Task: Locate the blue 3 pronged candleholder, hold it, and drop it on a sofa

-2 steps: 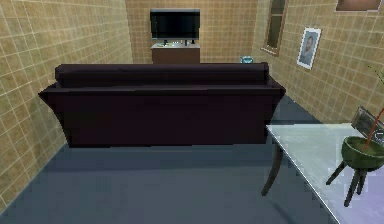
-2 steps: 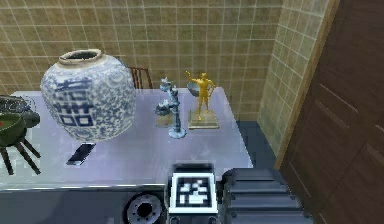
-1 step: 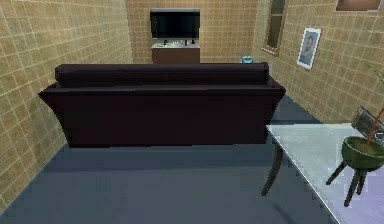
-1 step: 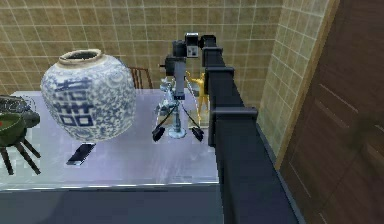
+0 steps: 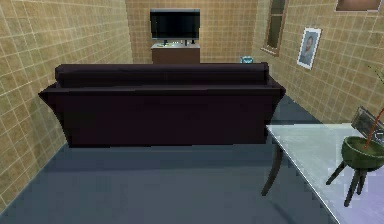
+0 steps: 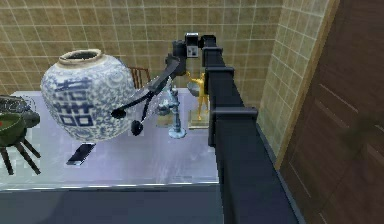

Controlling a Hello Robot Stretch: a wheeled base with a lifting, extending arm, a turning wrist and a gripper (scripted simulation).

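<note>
A: Where does the pale blue candleholder (image 6: 177, 118) stand?

B: Upright on the table (image 6: 120, 170), between the jar (image 6: 88, 90) and the arm. The gripper (image 6: 130, 118) hangs nearer the jar. Its grip is open, and it holds nothing.

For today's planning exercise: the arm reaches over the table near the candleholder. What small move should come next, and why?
Probably nudge the pincer toward the arm side view's right: it shows before the big blue-and-white jar, while the pale blue candleholder stands on the table nearer the arm. It holds nothing.
</note>
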